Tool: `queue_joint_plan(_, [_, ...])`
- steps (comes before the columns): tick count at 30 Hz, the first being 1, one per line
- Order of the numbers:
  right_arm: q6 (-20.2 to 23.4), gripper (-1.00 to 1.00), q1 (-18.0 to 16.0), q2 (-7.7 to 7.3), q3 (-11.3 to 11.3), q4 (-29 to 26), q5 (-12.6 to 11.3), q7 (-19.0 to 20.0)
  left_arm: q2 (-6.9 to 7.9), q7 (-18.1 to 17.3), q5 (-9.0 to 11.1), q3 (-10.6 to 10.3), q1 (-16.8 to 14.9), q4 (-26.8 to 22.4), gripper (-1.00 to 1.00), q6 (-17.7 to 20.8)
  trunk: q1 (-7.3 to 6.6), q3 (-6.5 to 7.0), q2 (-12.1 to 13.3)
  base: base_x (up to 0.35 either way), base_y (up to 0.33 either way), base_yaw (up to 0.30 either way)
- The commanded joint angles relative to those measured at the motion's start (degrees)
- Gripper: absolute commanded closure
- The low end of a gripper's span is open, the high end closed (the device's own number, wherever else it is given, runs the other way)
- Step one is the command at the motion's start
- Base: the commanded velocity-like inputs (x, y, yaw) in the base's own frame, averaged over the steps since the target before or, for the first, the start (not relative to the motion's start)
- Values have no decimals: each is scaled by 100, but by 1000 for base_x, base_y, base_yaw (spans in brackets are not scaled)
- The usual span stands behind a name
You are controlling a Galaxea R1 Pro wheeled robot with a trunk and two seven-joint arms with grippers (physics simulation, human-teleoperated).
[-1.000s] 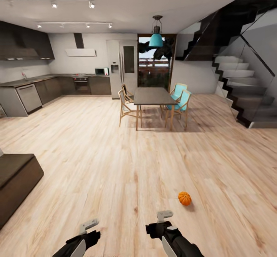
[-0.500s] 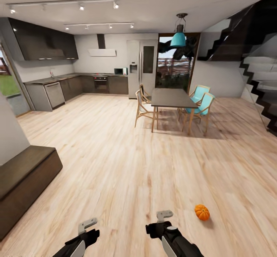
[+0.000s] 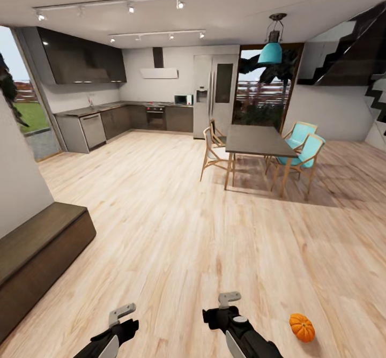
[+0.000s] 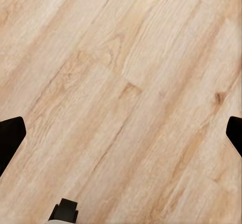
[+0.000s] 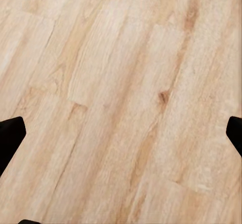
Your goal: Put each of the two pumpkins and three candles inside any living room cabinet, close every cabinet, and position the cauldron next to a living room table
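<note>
We observed the light wooden floor (image 5: 126, 98), its planks running diagonally, with a dark knot (image 5: 163, 97) near mid-plank. The right gripper (image 5: 121, 133) was spread wide above the floor; its dark fingertips (image 5: 10, 133) flanked the knot, holding nothing between them.

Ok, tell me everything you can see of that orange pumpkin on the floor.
The pumpkin is small, round and slightly flattened, bright orange with darker ribs running down its sides. A short dark stem seems to sit on top, though it is too small to be sure. It rests alone on the light wooden floor, casting a small shadow, off to the right of the right hand. Nothing but the floor touches it, and neither hand holds it.
</note>
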Motion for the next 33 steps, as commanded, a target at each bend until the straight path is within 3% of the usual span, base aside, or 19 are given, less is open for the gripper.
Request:
queue_joint_plan(1, [20, -100, -3, -8, 45, -11, -62, -39, -6, 9, 10, 43, -3, -16, -100, 38, 5, -9, -7, 325, -120, 7])
queue_joint_plan(19, [31, -100, -3, -1, 46, -11, -69, -72, -6, 9, 11, 43, 0, -16, -100, 38, 5, -9, -7, 327, -17, 6])
queue_joint_plan(33, [32, -100, -3, 7, 50, -11, -59, -83, -6, 4, 10, 43, 1, -16, -100, 38, 5, -9, -7, 244, -13, 257])
